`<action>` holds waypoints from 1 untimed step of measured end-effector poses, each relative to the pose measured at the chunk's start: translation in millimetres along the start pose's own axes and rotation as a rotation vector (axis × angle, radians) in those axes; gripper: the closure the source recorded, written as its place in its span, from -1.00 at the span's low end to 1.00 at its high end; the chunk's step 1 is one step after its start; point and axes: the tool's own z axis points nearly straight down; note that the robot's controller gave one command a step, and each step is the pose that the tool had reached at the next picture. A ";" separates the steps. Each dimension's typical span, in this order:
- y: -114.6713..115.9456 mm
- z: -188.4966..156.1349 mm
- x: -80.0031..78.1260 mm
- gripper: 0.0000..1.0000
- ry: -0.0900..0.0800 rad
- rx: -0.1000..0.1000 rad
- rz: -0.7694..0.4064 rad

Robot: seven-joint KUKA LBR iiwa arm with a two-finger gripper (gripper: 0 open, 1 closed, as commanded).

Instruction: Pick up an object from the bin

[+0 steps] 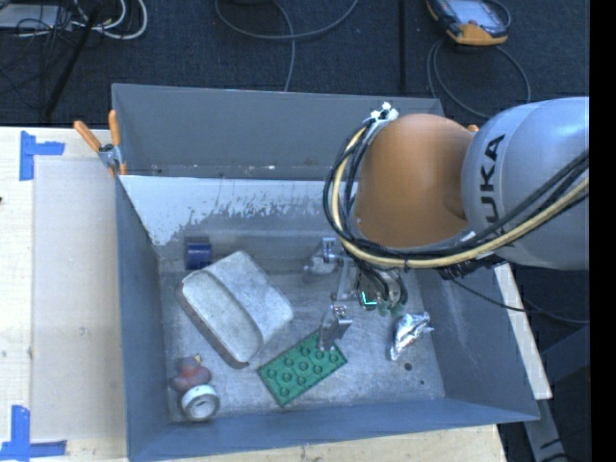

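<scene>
Gripper [337, 329] sits low at far edge of green studded plate [298, 373], prob. a handy pick spot; open/shut, can't tell.

The orange wrist cover [409, 181] is blocking much of the gripper [337, 330] from me; I'm failing to identify the reddish lump [190, 367] beside the tape roll [200, 404].

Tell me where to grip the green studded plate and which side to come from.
Probably from straight above, closing across the short width of the green studded plate near its upper right end, beside the gripper. It lies flat, so only its thin edges offer hold.
</scene>
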 end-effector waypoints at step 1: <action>-17.9 131.7 15.2 -1.00 -0.005 -0.002 0.008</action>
